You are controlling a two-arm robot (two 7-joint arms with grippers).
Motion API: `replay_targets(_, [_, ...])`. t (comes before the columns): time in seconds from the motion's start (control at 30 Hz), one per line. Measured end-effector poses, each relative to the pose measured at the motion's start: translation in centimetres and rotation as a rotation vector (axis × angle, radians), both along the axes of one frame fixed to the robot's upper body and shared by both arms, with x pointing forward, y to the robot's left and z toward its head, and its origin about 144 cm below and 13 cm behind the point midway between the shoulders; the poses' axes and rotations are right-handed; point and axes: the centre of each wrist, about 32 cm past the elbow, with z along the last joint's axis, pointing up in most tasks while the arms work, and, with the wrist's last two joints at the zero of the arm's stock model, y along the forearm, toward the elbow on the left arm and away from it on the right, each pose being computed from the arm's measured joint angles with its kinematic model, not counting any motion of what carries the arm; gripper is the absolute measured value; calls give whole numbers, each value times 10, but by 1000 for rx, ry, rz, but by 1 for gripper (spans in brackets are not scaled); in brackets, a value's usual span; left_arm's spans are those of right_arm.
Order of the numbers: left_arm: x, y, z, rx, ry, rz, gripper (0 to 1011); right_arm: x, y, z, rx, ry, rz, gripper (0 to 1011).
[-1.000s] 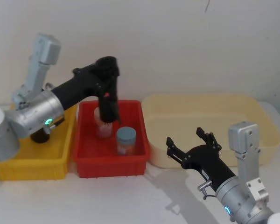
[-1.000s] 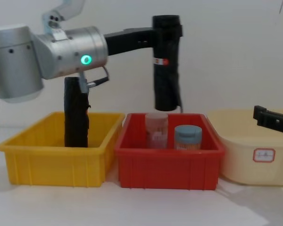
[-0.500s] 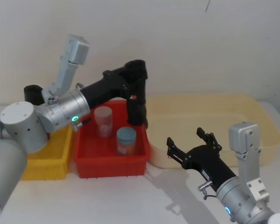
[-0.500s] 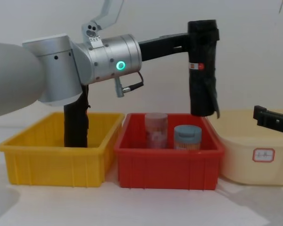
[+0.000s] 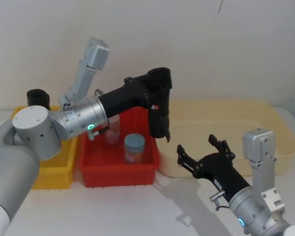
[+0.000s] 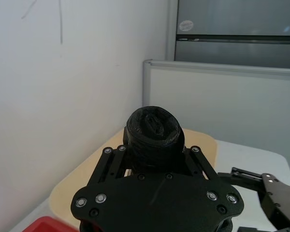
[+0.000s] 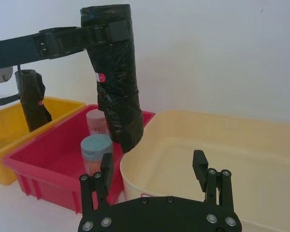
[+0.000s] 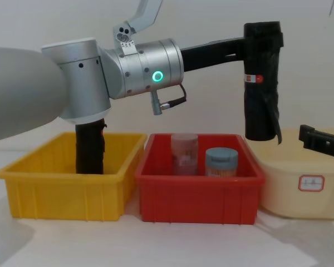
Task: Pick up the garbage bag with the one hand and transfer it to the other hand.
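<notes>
**Garbage bag held aloft, hand-over not yet made**

The garbage bag [image 8: 261, 83] is gripped upright near its top by the left pincer [image 7: 108, 31], which is clamped around it, and hangs above where the red bin [image 8: 200, 189] meets the cream tub [image 5: 265, 110]. The right pincer [image 5: 196, 145] is spread wide and empty, low before the tub, apart from the bag. The bag's free lower half should be brought between those fingers before release. The tub wall lies beneath the likely path.
</notes>
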Motion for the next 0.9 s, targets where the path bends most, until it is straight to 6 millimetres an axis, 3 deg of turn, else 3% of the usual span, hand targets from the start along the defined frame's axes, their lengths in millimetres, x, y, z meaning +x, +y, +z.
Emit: replay_targets(0.9, [-8,-2,1,-6,11,-55,376,0,1,1,-2,-13,7,1002])
